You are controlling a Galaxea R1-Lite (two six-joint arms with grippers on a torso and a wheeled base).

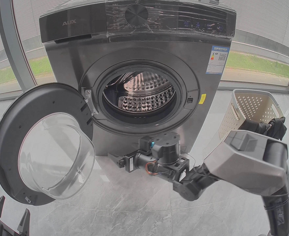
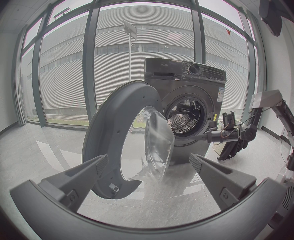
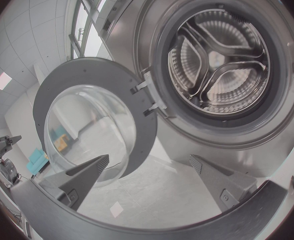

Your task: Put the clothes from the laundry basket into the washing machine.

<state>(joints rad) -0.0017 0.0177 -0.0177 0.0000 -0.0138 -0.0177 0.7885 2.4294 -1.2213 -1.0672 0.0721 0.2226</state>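
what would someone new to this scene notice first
The grey washing machine fills the middle, its round door swung wide to the left and nothing visible in its shiny drum. To its right stands a white laundry basket with dark cloth at its rim. The right gripper hangs low before the machine, jaws open.

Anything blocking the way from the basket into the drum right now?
Nothing visible does. The door is swung wide to the left, the drum mouth is bare, and the laundry basket stands right of the washing machine. The open right gripper sits below the mouth, not across it.
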